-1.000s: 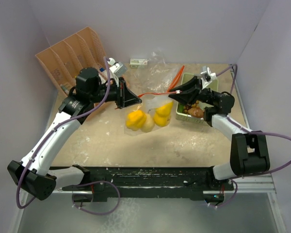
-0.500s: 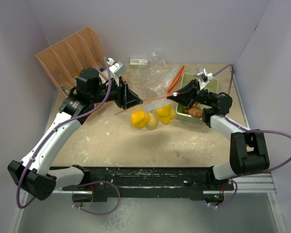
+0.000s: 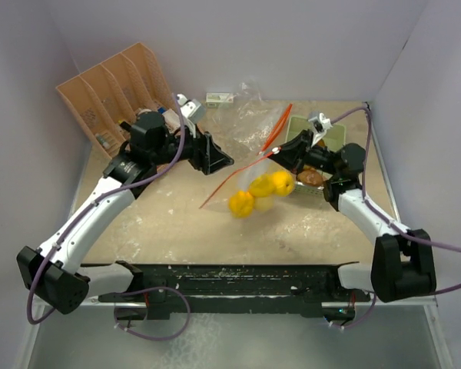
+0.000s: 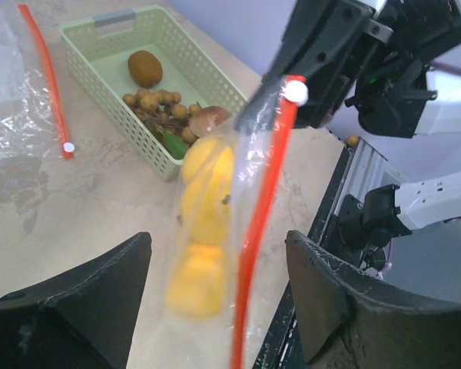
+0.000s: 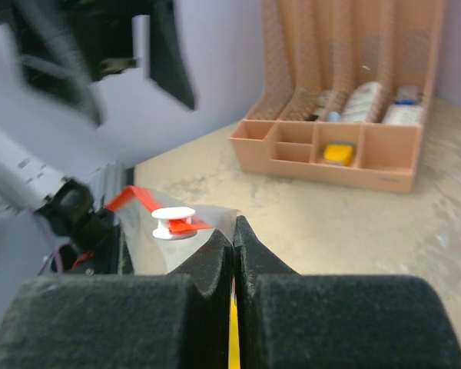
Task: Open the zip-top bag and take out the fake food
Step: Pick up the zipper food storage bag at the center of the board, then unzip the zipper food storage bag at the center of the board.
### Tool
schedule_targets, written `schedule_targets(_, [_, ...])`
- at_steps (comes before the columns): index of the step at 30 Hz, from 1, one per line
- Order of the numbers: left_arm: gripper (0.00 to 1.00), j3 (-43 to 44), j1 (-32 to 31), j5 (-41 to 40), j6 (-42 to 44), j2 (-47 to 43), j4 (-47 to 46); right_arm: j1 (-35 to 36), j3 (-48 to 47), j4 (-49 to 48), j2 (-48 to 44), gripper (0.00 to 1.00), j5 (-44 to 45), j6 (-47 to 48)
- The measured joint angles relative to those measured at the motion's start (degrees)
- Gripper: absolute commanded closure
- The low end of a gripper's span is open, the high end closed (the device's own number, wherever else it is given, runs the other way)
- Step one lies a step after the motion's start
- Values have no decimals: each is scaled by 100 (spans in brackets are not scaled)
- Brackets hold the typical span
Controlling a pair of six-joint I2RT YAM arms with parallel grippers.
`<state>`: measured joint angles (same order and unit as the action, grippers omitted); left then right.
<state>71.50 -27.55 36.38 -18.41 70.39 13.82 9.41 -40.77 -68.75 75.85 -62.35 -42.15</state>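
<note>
Red zip strip (image 4: 263, 207) clamped in right gripper (image 5: 234, 234) beside slider (image 5: 173, 214); bag (image 4: 242, 165) hangs, fake food (image 4: 206, 201) inside. Left gripper (image 4: 217, 254) gaping, empty: should pinch slider, draw along strip.

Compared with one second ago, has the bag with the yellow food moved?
Yes. The bag has swung to the right, nearer the green basket.

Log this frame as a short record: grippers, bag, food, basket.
left gripper: open, not touching the bag
right gripper: shut on bag next to the slider
bag: hangs from right gripper; cannot tell whether the zip is open or shut
fake food: yellow, inside bag
basket: on table, holds brown pieces
</note>
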Motion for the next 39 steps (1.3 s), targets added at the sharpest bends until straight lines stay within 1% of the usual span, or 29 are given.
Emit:
schedule_targets(4, [25, -68, -428, -376, -2, 81, -20, 197, -400, 2441, -323, 100, 951, 1305])
schedule_targets(7, [25, -105, -778, -669, -4, 269, -133, 358, -678, 3952, -444, 100, 1672, 1939])
schedule_targets(10, [25, -273, -1047, -887, -39, 472, -457, 422, -791, 4905, -540, 100, 2175, 2334])
schedule_targets(12, [24, -415, -1156, -1019, -52, 562, -651, 424, -791, 5322, -577, 100, 2396, 2505])
schedule_targets(15, [23, -588, -1314, -1298, -17, 737, -966, 428, -758, 5657, -640, 100, 2546, 2638])
schedule_targets(18, [25, -833, -1379, -1478, 92, 793, -1408, 448, -673, 5825, -820, 100, 2568, 2706])
schedule_targets(21, [24, -1104, -1403, -1499, 297, 793, -1987, 457, -612, 5954, -1029, 100, 2535, 2765])
schedule_targets(23, [25, -1167, -1414, -1386, 483, 815, -2214, 457, -586, 5989, -1126, 100, 2520, 2787])
schedule_targets(25, [25, -1137, -1423, -1185, 767, 861, -2402, 457, -577, 6002, -1176, 100, 2490, 2804])
schedule_targets(28, [19, -1012, -1366, -800, 1054, 925, -2586, 457, -575, 6019, -1185, 100, 2396, 2837])
schedule_targets(29, [18, -966, -1311, -560, 1156, 938, -2704, 457, -575, 6039, -1185, 100, 2380, 2850])
schedule_targets(31, [16, -824, -1209, -280, 1362, 966, -2745, 457, -575, 6085, -1185, 100, 2361, 2879])
schedule_targets(33, [16, -588, -1139, -33, 1639, 1040, -2669, 457, -570, 6131, -1185, 100, 2330, 2905])
schedule_targets(35, [16, -372, -1095, 337, 2092, 1121, -2605, 457, -568, 6166, -1187, 100, 2277, 2931])
schedule_targets(39, [17, -326, -1106, 1106, 2798, 1250, -2575, 457, -568, 6227, -1211, 100, 2232, 2949])
